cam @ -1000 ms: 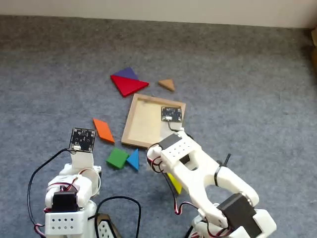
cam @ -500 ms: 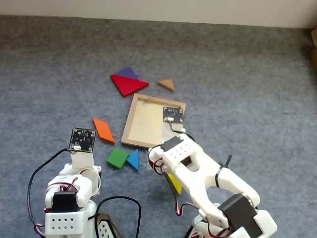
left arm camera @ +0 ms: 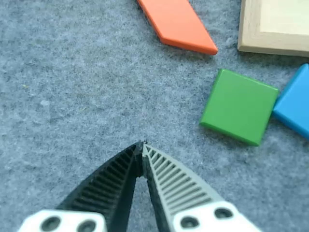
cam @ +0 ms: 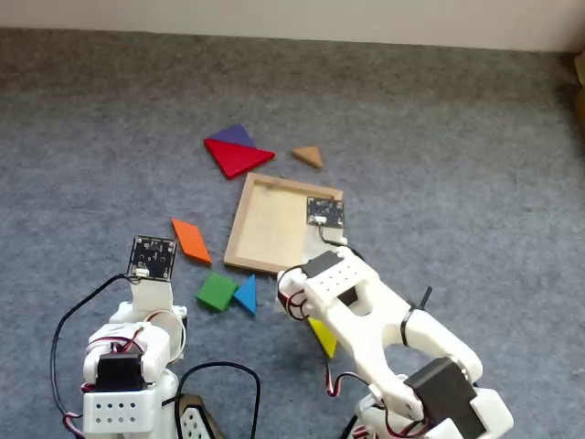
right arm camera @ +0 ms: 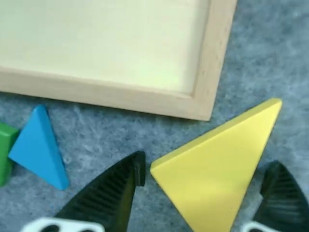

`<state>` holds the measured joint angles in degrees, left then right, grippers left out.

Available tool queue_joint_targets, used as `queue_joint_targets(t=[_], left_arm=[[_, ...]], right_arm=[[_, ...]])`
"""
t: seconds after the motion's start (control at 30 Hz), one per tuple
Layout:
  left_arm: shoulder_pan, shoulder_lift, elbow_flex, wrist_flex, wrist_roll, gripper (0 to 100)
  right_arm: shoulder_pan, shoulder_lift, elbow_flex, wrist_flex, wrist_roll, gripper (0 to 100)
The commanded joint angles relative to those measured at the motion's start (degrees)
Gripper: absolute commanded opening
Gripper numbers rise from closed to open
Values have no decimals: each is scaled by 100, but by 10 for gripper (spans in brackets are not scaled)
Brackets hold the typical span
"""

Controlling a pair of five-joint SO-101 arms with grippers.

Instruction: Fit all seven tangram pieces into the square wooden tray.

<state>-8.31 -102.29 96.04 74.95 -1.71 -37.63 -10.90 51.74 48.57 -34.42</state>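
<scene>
Right gripper (right arm camera: pixel 205 176) is wide open, jaws either side of the yellow wooden triangle (right arm camera: pixel 227 145) but not pinching it, so it's holding nothing. That triangle lies flat and slantwise on the grey carpet (right arm camera: pixel 270 58), just near of the square wooden tray (right arm camera: pixel 212 58), by its near right corner. Left gripper (left arm camera: pixel 142 150) is closed and empty, off by the green wooden square (left arm camera: pixel 239 106). Right arm's clearly the closer one, and I'd say the tray floor is a short hop far-left.
</scene>
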Motion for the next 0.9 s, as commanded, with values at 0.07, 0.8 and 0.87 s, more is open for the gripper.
queue_joint_targets(t=[0.07,0.8,0.87], left_arm=[[-40,-40,110,26,26,5],[-40,-40,110,26,26,5],[-40,-40,110,26,26,5]], right_arm=[[189,4,48,-13,-18,222],[163,-2290,-4,1235,554,212],[171,-2510,-4,1244,791,208]])
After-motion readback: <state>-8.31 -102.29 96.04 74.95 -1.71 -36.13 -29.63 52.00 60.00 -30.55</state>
